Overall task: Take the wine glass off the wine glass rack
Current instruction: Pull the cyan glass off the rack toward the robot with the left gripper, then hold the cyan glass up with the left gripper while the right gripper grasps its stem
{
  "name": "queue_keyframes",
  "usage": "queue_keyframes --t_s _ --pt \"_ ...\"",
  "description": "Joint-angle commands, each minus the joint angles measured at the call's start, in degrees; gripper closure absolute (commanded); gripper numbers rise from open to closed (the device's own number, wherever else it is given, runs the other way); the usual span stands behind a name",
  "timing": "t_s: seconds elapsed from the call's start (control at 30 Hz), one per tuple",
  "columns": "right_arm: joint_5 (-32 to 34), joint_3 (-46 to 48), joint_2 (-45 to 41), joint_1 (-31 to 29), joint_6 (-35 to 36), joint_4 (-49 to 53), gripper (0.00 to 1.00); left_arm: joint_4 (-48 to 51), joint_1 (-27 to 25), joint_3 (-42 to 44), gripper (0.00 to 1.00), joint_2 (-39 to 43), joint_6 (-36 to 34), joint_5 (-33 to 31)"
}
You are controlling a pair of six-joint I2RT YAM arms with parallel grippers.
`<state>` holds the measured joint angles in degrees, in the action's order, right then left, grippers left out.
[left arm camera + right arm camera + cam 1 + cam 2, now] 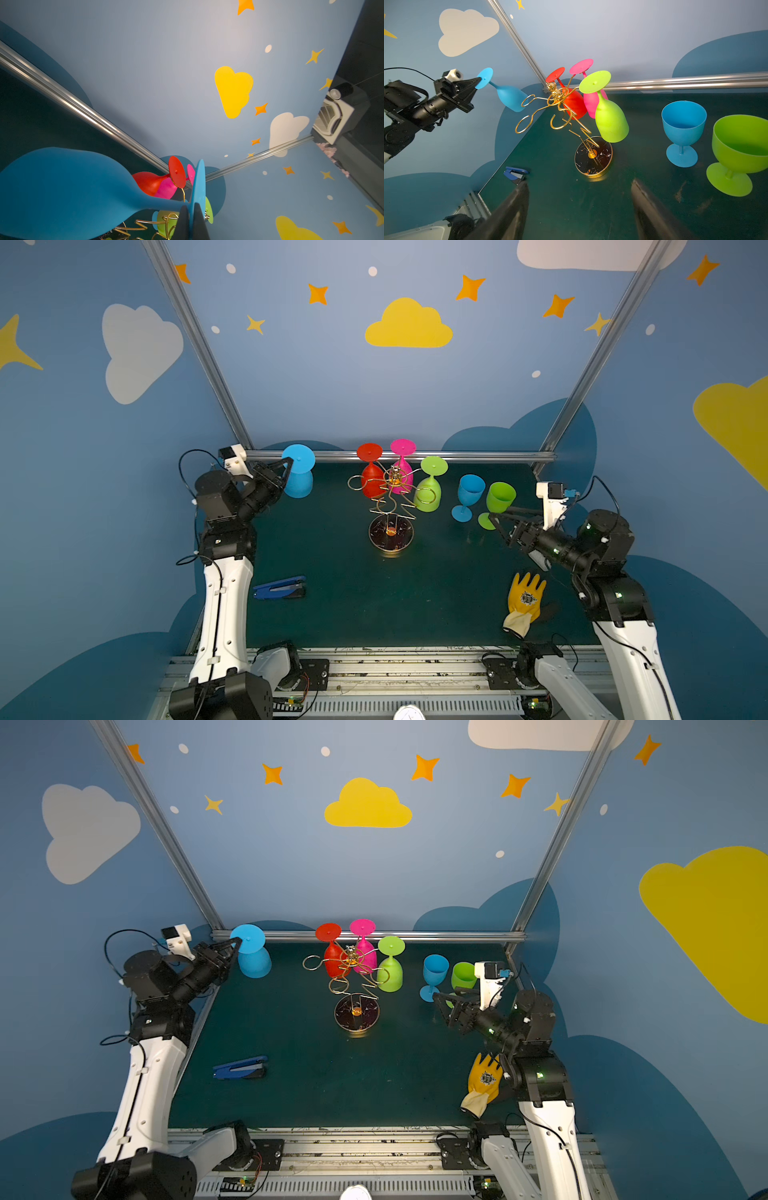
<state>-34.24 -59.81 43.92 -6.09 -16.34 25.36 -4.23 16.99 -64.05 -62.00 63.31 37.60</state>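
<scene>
The blue wine glass (298, 483) hangs upside down, its foot pinched in the tightly closed left pincer (287, 467). It is clear of the rack (392, 506), which stands beyond it holding a red glass (371, 485), a pink glass (402, 483) and a green glass (430, 495). The right pincer (580, 182) gapes wide and empty, with a green goblet (500, 497) just beside it on the table (332, 572).

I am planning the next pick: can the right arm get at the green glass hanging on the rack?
Probably yes. The right gripper is open and empty, and the hanging green glass hangs on its side of the wine glass rack. The upright blue glass stands near that path.
</scene>
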Motion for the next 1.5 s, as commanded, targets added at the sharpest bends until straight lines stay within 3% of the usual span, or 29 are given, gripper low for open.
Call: queue_keyframes --t_s 0.0,0.27,0.57,0.77,0.9,1.17,1.47 --pt "-0.7 -1.9 0.7 -0.4 1.3 0.6 0.24 -6.3 2.6 -1.3 0.97 2.4 6.7 11.1" --pt "-1.0 -4.3 1.8 -4.0 2.6 0.5 0.24 -7.4 3.5 -2.5 0.97 7.6 11.8 22.5" --pt "3.3 -9.5 6.2 -18.9 9.1 -1.6 0.24 -7.7 3.5 -5.0 0.97 10.2 14.8 28.9" --pt "8.0 -13.5 12.4 -31.0 16.1 -5.4 0.23 -12.0 2.7 -5.4 0.97 10.0 19.4 29.3" --pt "8.3 -14.6 16.5 -35.6 19.8 -12.2 0.21 -12.0 0.5 -6.5 0.97 9.8 19.7 28.5" --pt "6.5 -16.0 25.2 -39.8 27.2 -25.2 0.15 -8.5 -6.9 -6.7 0.97 10.3 17.3 24.1" --pt "6.9 -21.2 32.8 -41.8 30.4 -31.3 0.12 -7.7 -12.1 -5.0 0.97 9.8 17.0 21.1"
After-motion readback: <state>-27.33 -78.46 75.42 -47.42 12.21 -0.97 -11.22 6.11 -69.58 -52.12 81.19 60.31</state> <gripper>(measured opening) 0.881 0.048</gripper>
